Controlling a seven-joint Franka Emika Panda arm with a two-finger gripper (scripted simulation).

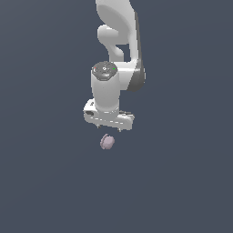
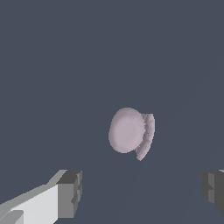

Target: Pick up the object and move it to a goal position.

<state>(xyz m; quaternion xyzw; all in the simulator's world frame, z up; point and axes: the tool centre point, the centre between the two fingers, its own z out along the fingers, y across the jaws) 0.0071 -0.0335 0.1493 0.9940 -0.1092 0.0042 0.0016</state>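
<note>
The object [image 1: 107, 142] is a small pale pinkish-mauve rounded lump lying on the dark grey floor just below the white gripper in the exterior view. In the wrist view the object [image 2: 130, 131] shows as a flattened, lobed disc ahead of the fingers. My gripper [image 1: 110, 129] hangs a little above the object, apart from it, open and empty. Its two dark finger pads [image 2: 72, 192] stand wide apart in the wrist view, with nothing between them.
The white arm [image 1: 118, 41] rises toward the top of the exterior view. A plain dark grey floor [image 1: 182, 182] fills the rest of the scene.
</note>
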